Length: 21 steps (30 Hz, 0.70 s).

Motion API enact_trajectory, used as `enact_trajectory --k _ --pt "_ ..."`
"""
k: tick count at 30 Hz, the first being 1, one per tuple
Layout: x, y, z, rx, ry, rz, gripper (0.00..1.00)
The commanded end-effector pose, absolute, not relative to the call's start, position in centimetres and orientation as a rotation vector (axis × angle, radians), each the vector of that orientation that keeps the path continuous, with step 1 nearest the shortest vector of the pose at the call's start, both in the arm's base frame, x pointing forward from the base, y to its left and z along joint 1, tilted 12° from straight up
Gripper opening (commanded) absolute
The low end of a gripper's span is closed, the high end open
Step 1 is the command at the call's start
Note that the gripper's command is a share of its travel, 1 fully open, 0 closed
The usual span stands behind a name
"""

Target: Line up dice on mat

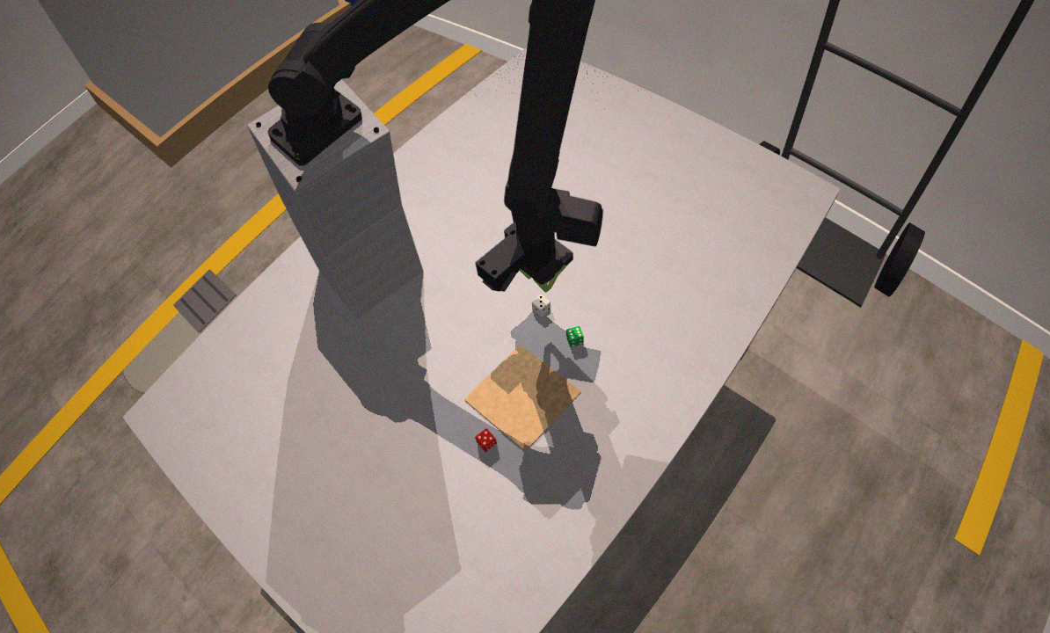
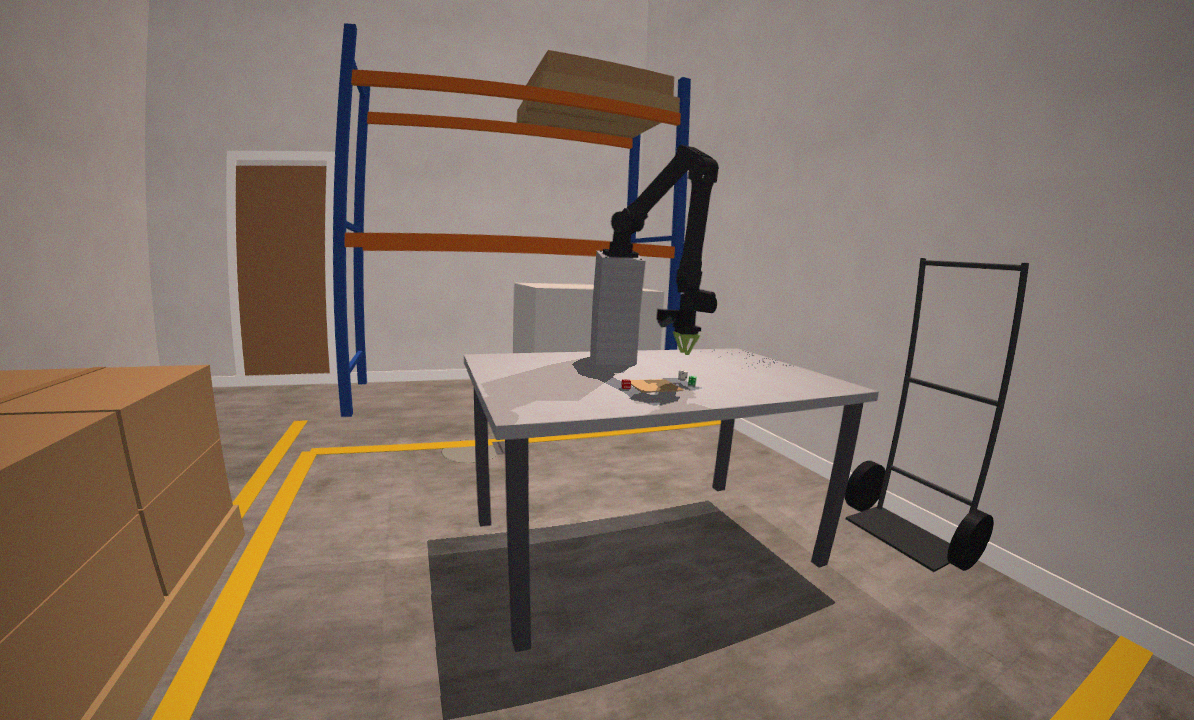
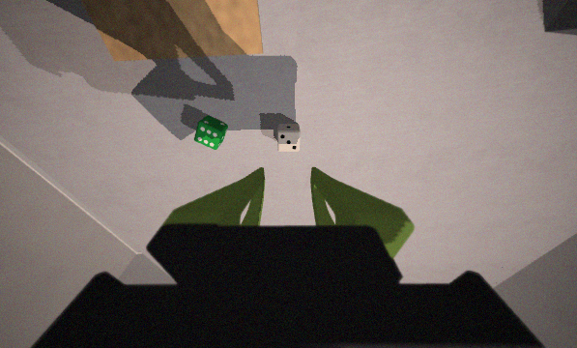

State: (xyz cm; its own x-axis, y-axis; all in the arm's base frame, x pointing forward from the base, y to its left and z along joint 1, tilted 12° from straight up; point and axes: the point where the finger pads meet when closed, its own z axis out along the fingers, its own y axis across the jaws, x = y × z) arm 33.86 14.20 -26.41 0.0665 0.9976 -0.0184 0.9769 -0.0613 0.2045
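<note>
Dice first: none of the three is on the flat tan square mat [image 1: 522,397] yet. We see the small white die [image 1: 540,307] on the grey bench [image 1: 670,236] just beyond the mat's far corner, the green die [image 1: 575,336] near it to the right, and the red die [image 1: 485,440] off the mat's near-left edge, well apart from the other two.

Our end effector [image 3: 287,193] hangs above the bench just short of the white die. Its green fingers stand partly closed, with bare bench showing between them; it has hold of nothing.

Risks as we judge them:
- The narrowed gap looks only a little wider than the white die. A slightly off-centre descent could put a fingertip on the die's top or edge and tip it, changing the face it shows.
- The green die sits close by; a wide or skewed approach could nudge it.
- The mat is thin, so dragging a die across its edge could shift or lift it.
- Pip counts are hard to read here, so ordering needs care.
</note>
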Motion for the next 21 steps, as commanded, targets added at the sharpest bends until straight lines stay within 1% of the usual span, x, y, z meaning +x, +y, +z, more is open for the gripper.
enact_trajectory --k 1,5,6,9,21 --pt "34.0 14.0 -26.9 2.182 2.019 0.195 0.39" --pt "34.0 14.0 -27.0 2.183 2.019 0.195 0.39" --pt "33.3 13.6 -27.1 2.186 2.024 0.172 0.39" --pt "34.1 13.9 -27.2 2.182 2.018 0.196 0.39" --pt "34.4 13.9 -28.5 2.17 2.031 0.195 0.39"
